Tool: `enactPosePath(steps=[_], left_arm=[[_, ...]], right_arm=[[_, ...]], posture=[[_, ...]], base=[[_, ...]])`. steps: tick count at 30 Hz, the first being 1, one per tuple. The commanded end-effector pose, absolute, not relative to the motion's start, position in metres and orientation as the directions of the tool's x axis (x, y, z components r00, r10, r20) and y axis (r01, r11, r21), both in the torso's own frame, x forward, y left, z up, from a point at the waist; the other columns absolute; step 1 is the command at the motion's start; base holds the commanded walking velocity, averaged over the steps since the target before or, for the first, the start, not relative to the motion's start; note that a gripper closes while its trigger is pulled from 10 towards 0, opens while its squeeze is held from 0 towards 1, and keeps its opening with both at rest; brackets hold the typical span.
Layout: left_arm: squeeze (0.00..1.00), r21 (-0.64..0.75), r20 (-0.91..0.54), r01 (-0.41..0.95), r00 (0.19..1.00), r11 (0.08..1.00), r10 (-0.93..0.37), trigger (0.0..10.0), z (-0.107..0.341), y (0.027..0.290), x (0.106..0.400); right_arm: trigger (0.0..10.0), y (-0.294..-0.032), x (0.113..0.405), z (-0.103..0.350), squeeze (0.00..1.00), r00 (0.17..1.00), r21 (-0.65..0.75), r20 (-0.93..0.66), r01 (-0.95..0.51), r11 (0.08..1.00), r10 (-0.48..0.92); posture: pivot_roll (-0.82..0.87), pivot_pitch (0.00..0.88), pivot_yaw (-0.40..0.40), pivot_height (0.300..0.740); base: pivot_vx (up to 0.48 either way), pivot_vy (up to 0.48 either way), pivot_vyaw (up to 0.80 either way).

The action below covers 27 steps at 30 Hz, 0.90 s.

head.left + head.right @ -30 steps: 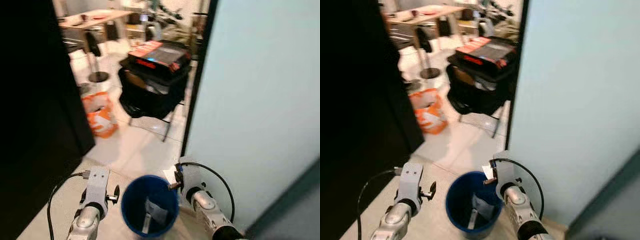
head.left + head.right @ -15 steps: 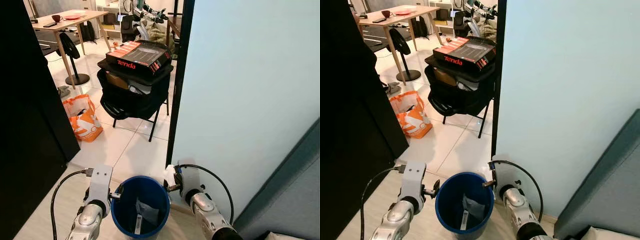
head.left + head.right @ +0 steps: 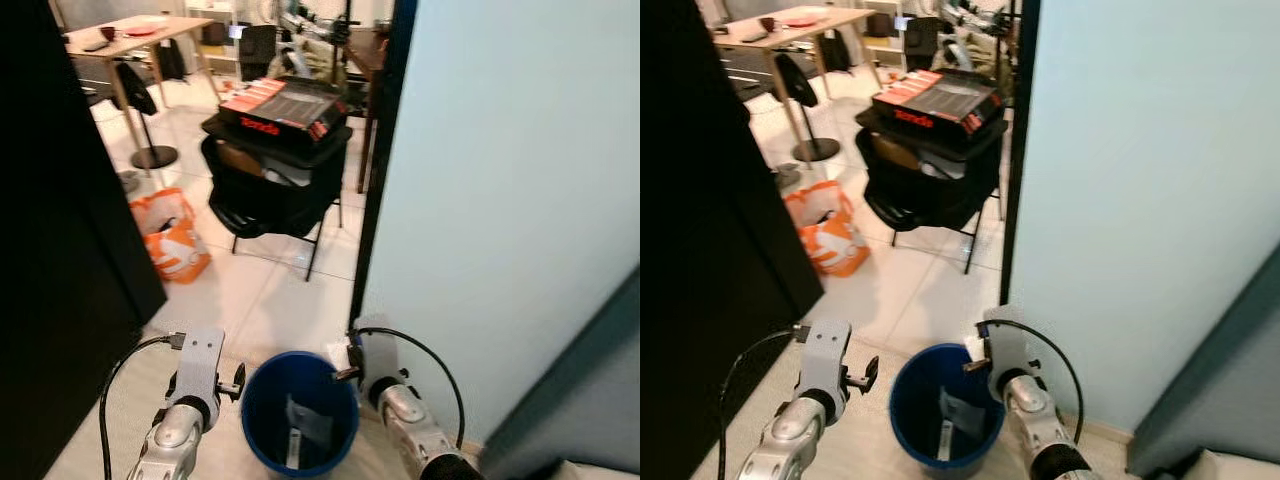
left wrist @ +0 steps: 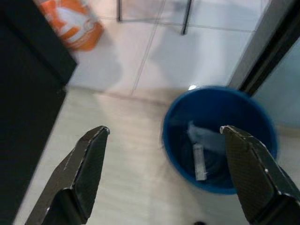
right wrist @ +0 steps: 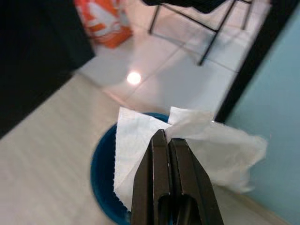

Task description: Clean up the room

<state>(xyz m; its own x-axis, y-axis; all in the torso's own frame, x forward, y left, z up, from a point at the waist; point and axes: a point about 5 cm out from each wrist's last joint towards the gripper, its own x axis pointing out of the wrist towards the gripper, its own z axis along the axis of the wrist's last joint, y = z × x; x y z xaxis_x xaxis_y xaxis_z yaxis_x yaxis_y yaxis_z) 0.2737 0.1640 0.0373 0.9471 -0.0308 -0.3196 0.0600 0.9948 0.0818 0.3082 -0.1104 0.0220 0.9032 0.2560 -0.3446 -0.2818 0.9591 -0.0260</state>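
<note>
White crumpled tissue (image 5: 140, 136) pinched in right gripper (image 5: 165, 140) above round blue bin (image 3: 300, 410)

Left gripper (image 4: 164, 133) fingers spread wide, right gripper (image 5: 161, 140) fingers pressed together, both arms low.

Floor near the robot: pale wood-look planks (image 3: 120, 400), meeting glossy white tiles (image 3: 270, 290) further out
Blue bin (image 3: 262, 425): stands on the planks just by the tile edge, beside the light blue wall; scraps of paper lie inside it
Orange bag (image 3: 172, 235): sits on the tiles next to the dark cabinet
Black folding chair (image 3: 275, 190): stands on the tiles, piled with dark things and a flat red-and-black box (image 3: 282, 105) on top
Wooden table (image 3: 135, 35): far back on the tiles, a cup and small items on it
</note>
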Motion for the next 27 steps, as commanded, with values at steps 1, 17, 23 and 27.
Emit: enactPosePath(steps=[1,17,23,27], left_arm=[[0.00,0.094,-0.358,0.084,0.933,0.992,-0.045,10.0,0.0319,0.1646,0.2703],[0.00,0.149,-0.370,0.097,0.928,0.984,-0.036,10.0,0.0330,0.1646,0.2727],[0.00,0.117,-0.343,0.073,0.939,0.990,-0.029,10.0,0.0361,0.1648,0.2724],[0.00,0.109,-0.335,0.060,0.942,0.992,-0.020,10.0,0.0368,0.1656,0.2710]], right_arm=[[10.0,-0.1118,0.3060,0.0188,0.00,0.900,-0.019,-0.357,-0.274,0.962,0.249],[10.0,-0.1133,0.3057,0.0188,0.00,0.905,-0.006,-0.353,-0.258,0.966,0.239],[10.0,-0.1122,0.3069,0.0204,0.00,0.905,-0.004,-0.347,-0.265,0.964,0.248],[10.0,-0.1110,0.3084,0.0220,0.00,0.905,-0.002,-0.343,-0.270,0.963,0.253]], posture=[[0.04,0.043,0.004,0.740],[0.05,0.053,0.010,0.740],[0.05,0.056,0.001,0.740],[0.05,0.057,-0.001,0.740]], base=[[0.000,-0.360,0.00],[0.000,-0.240,0.00],[0.000,0.000,0.00],[0.000,0.000,0.00]])
